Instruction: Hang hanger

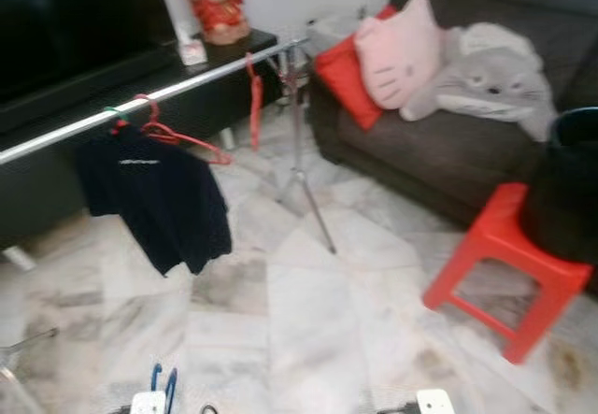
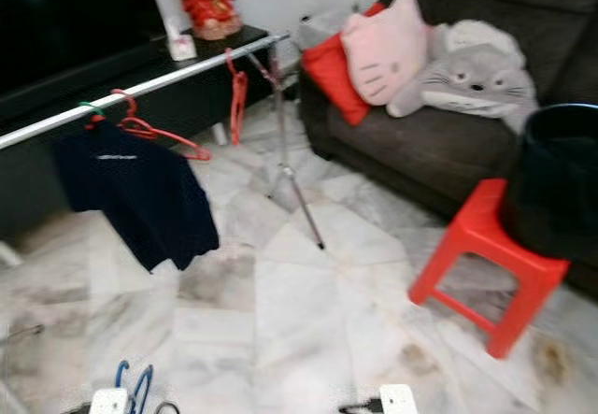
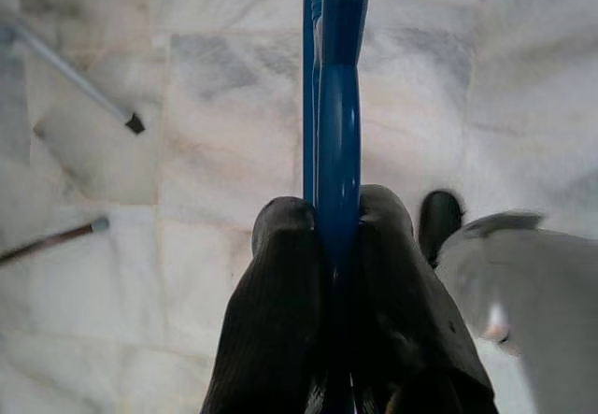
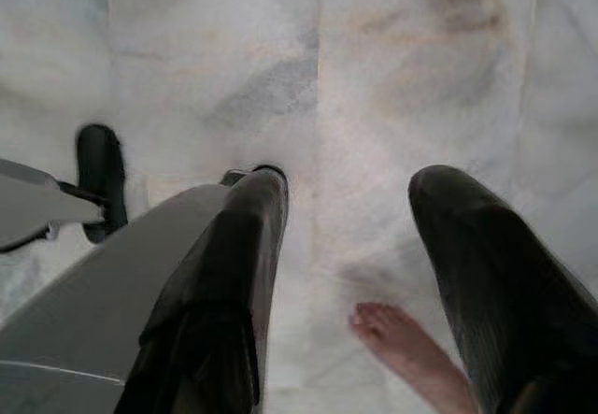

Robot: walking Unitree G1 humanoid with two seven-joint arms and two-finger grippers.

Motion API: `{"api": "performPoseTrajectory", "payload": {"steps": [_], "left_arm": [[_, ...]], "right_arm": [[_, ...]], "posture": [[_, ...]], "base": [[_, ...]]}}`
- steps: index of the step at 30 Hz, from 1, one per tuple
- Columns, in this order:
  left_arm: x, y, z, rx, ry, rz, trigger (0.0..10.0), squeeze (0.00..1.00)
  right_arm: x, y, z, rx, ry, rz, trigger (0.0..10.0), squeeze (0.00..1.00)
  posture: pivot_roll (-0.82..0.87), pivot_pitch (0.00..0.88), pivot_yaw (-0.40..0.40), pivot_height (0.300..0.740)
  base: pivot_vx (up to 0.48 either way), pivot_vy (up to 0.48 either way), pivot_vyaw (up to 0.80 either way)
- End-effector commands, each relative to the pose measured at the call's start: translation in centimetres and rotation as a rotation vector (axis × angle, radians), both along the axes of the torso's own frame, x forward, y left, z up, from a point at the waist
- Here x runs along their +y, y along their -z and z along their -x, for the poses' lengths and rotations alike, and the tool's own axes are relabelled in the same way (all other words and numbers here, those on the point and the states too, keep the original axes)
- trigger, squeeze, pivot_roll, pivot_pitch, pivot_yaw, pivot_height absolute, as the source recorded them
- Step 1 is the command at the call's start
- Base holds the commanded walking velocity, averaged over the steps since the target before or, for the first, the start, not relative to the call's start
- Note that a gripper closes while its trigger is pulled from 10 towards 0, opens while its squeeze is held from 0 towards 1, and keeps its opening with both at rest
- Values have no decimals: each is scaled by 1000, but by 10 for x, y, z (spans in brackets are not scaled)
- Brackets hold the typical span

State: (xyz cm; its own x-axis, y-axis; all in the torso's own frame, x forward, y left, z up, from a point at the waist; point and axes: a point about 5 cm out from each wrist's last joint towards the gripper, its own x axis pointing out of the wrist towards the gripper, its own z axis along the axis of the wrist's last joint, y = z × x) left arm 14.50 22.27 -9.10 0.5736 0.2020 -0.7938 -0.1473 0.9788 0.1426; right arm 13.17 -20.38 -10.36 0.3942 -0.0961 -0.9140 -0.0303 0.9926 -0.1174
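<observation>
A blue hanger (image 3: pixel 338 106) is pinched between the fingers of my left gripper (image 3: pixel 336 220), which is shut on it low over the marble floor; its blue hook (image 1: pixel 163 384) peeks up at the near edge of the eye views. The silver clothes rail (image 1: pixel 177 85) runs across the upper left, well ahead of both grippers. On it hang a green-hooked hanger with a dark shirt (image 1: pixel 154 194) and two bare red hangers (image 1: pixel 254 96). My right gripper (image 4: pixel 350 194) is open above the floor, with nothing between its fingers.
The rail's tripod stand (image 1: pixel 301 166) spreads its legs on the floor. A red stool (image 1: pixel 505 264) with a black bin (image 1: pixel 565 190) stands at the right, before a dark sofa (image 1: pixel 439 157) with cushions. A person's bare foot (image 4: pixel 402 339) is near my right gripper.
</observation>
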Motion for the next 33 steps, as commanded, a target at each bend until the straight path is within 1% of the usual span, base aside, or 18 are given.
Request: {"api": "performPoseTrajectory", "payload": {"steps": [1, 12, 17, 23, 27, 29, 32, 33], "left_arm": [[7, 3, 12, 46, -24, -10, 10000, 0], [5, 3, 9, 42, -33, -7, 10000, 0], [4, 5, 13, 47, -44, -5, 10000, 0], [2, 6, 15, 52, -50, 1, 10000, 0], [0, 6, 16, 45, -58, 22, 10000, 0], [-1, 6, 14, 37, -62, 37, 10000, 0], [-2, 6, 13, 40, -27, 33, 10000, 0], [-2, 5, 12, 31, -40, 39, 10000, 0]], "right_arm": [[11, 0, -4, -16, -20, -26, 10000, 0], [7, -1, -4, -15, -31, -25, 10000, 0], [5, -1, -4, -13, -41, -22, 10000, 0], [5, -1, -5, -16, -60, -21, 10000, 0], [8, -1, -7, -27, -60, -48, 10000, 0], [9, -1, -6, -24, -38, -57, 10000, 0], [11, -1, -7, -36, -7, -90, 10000, 0], [13, -2, -8, -46, 0, -109, 10000, 0]], "posture": [[-141, 0, 62, 740], [-128, 0, 45, 740], [-125, 0, 37, 740], [-125, 0, 36, 740], [-127, 0, 35, 740], [-132, 0, 34, 740], [-132, 0, 38, 740], [-134, 0, 39, 740]], "base": [[0, 0, 800], [0, 0, 800], [0, 0, 800], [0, 0, 800], [0, 0, 663], [0, 0, 0], [0, 0, 0], [0, 0, 0]]}}
